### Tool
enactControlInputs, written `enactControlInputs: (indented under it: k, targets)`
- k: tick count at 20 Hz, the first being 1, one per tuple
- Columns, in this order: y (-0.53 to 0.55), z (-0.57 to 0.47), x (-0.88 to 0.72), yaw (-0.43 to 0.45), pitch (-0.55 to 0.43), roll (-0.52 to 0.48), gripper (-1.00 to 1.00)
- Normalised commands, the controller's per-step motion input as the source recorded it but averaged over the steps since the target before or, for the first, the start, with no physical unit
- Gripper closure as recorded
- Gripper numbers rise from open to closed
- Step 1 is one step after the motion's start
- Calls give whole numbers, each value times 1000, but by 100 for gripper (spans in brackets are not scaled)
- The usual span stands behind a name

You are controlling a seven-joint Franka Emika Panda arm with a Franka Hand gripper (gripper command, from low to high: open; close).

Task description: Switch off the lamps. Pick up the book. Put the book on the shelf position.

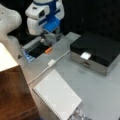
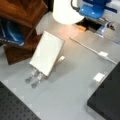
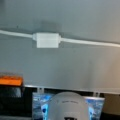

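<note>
Claw (image 1: 51, 37) hovers high at a front view's top by the orange switch (image 1: 48, 50) and white cable (image 1: 60, 58); it is open and empty, and it could snag the cable. Book (image 1: 57, 96) lies propped on a rack (image 2: 35, 77), well apart from the claw, beside the shelf position (image 1: 13, 95), long axis diagonal from upper left to lower right, ridged edge toward the block, so a nudge could slide it off.

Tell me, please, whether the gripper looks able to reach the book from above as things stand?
Probably yes. The book lies propped on a metal rack with its white cover bare, nothing on it. The gripper is at the table's far end, beside the orange switch.
</note>
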Motion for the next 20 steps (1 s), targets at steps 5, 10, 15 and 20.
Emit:
enactControlInputs:
  k: [5, 10, 15, 20]
  targets:
    - [152, -154, -427, 41, -112, 69, -100]
    - [112, -200, -317, 2, -127, 97, -100]
    - [39, -245, -208, -23, -132, 104, -100]
    - [70, -265, -198, -51, -134, 83, -100]
